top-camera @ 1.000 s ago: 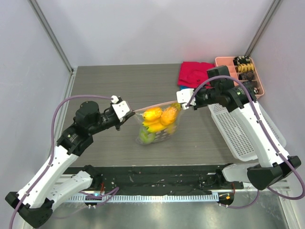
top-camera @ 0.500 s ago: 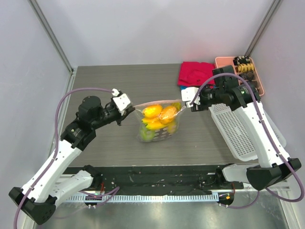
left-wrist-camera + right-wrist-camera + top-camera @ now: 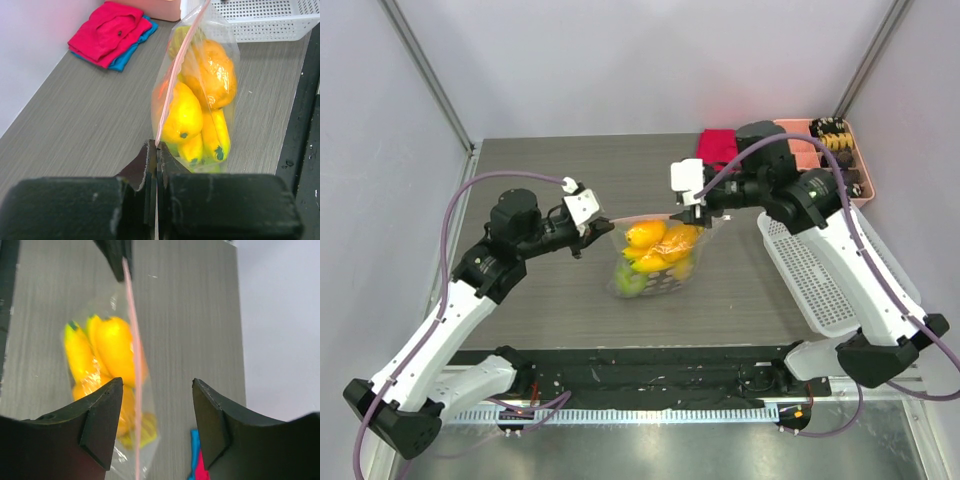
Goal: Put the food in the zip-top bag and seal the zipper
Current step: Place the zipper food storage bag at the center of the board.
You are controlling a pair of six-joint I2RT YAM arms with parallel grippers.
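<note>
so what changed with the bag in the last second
The right hand let go of the right end of the zipper, opened, and moved left to the middle of the zip-top bag. Its jaws now straddle the pink strip without gripping it. The left hand stays shut on the zipper's left end, and the food is still inside the bag.

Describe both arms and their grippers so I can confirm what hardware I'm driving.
The left arm and right arm have white shell links joined by black joints; a lavender cable loops along each. The left gripper and right gripper each carry a white boxy housing and black, wedge-shaped fingers.
</note>
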